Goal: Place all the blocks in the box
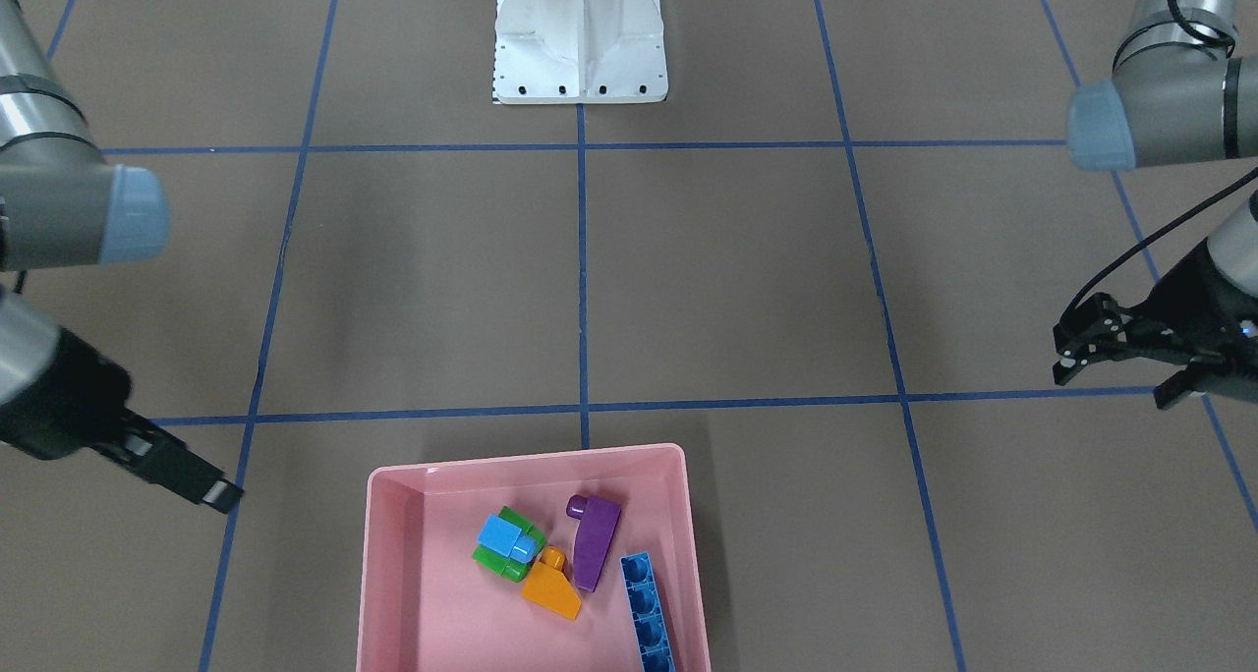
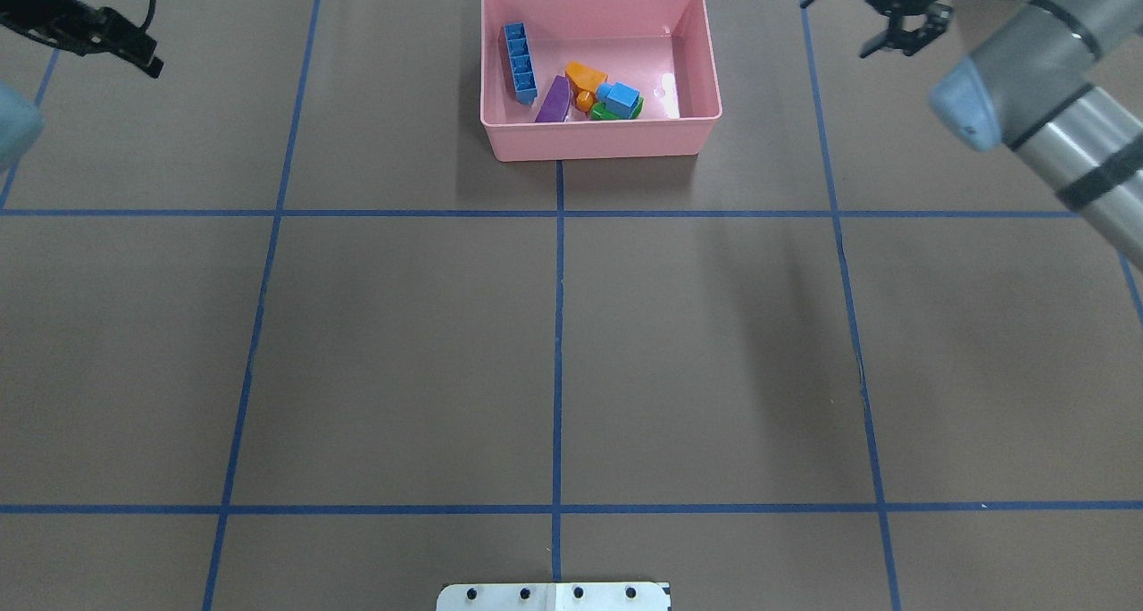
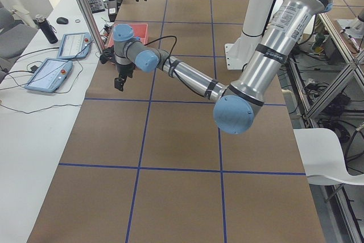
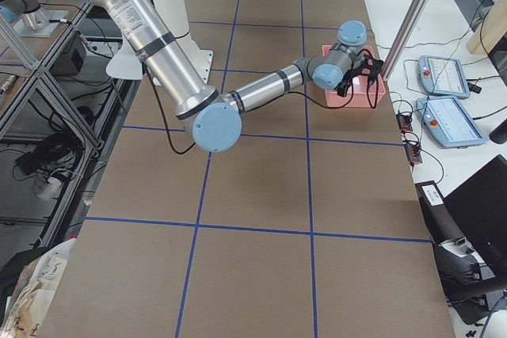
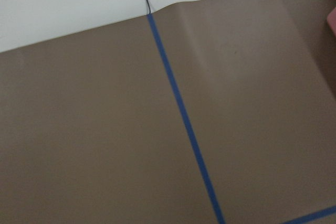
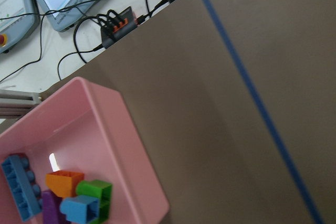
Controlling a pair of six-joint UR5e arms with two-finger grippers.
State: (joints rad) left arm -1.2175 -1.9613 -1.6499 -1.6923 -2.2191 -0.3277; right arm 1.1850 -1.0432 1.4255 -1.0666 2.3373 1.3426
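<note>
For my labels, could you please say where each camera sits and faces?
Front: across the table, facing the base; left arm, right arm.
Overhead: behind robot, facing forward; both arms.
Left side: left end; left arm near.
Right side: right end; right arm near.
Left wrist: down on table; no body.
Right wrist: down on box; no body.
Shared: front, overhead: box, blocks.

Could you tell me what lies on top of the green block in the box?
The light-blue block rests on the green block, hiding most of its top.

No readable text — print on the arm (image 4: 131, 13) too small.
</note>
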